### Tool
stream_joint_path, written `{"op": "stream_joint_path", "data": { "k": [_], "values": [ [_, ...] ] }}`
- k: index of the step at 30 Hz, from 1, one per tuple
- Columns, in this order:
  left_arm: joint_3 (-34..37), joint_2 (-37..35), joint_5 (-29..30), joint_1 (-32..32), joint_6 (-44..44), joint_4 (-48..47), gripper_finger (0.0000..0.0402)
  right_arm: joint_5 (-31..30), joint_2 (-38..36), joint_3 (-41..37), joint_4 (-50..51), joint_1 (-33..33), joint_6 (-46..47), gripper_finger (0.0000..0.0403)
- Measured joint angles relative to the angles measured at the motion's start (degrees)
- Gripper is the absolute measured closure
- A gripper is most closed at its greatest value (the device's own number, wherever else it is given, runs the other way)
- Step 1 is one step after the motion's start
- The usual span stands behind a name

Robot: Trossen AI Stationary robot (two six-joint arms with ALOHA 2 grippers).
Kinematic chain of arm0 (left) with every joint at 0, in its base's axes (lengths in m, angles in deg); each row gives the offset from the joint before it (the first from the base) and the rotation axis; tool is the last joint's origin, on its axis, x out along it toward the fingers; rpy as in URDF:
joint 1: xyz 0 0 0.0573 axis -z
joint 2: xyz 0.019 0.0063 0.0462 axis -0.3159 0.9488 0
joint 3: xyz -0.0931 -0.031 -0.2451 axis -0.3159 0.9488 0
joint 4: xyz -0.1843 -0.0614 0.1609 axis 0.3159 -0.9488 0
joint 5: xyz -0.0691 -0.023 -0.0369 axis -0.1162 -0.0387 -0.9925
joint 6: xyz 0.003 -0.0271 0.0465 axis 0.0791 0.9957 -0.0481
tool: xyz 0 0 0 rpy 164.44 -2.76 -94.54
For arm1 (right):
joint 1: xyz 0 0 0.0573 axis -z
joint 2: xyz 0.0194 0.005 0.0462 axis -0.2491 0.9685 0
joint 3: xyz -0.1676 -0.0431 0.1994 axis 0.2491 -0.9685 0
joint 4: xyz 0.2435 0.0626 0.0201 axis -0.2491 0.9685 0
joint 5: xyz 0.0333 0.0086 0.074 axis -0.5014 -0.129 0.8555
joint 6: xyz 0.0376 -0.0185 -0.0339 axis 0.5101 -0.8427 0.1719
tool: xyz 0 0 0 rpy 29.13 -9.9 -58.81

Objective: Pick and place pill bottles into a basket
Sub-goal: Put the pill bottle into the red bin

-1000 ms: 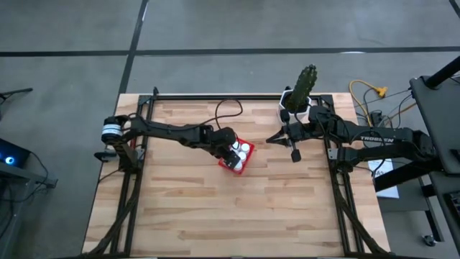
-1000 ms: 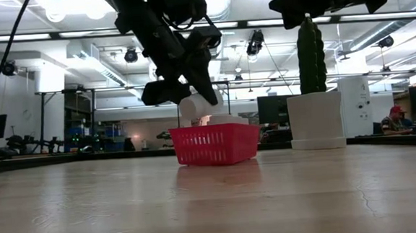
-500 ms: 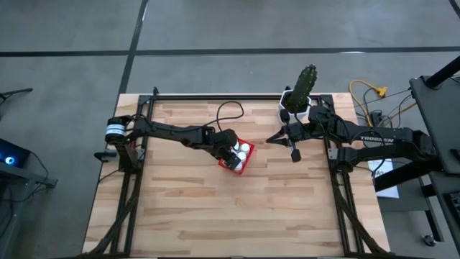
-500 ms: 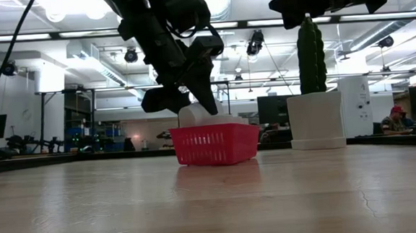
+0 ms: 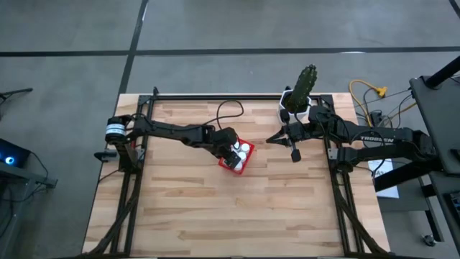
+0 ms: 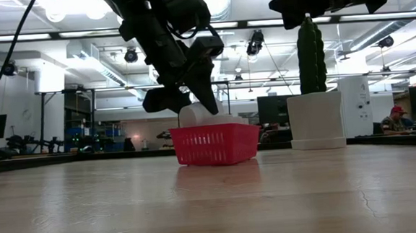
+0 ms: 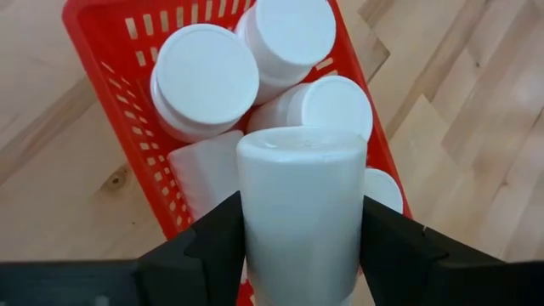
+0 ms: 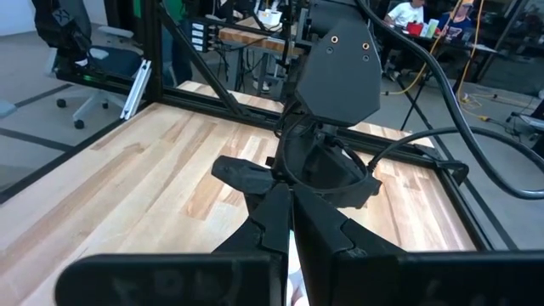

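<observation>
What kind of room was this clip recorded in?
Probably a robotics lab or workshop: a wooden table in a black frame, rows of ceiling lights over benches of equipment, and a person seated in the background.

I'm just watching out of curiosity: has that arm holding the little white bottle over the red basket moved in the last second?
Yes. In the low view the left gripper with its pill bottle has sunk slightly toward the red basket.

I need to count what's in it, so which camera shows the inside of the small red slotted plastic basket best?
The left wrist view: it looks down into the red slotted plastic basket at the white-capped bottles. The high view shows it small; the low view shows only its side wall; the right wrist view misses it.
</observation>
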Motion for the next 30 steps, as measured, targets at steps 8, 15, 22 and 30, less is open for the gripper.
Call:
{"op": "stream_joint_path", "data": {
  "k": [8, 15, 22, 30],
  "values": [
    [0.01, -0.02, -1.23, -0.19, -2.06, -0.07, 0.0221, 0.04, 0.00, 0.00, 0.01, 0.02, 0.41, 0.0394],
    [0.02, -0.04, -2.59, -0.30, -2.37, 0.50, 0.0221, 0.04, 0.02, 0.00, 0.00, 0.02, 0.45, 0.0394],
    [0.02, -0.07, -2.61, -0.31, -2.30, 2.09, 0.0206, 0.04, 0.02, 0.00, 0.02, 0.02, 0.56, 0.0394],
    [0.02, -0.07, -2.58, -0.39, -2.26, 2.03, 0.0142, 0.04, 0.04, 0.00, 0.03, 0.02, 0.54, 0.0394]
  ]
}}
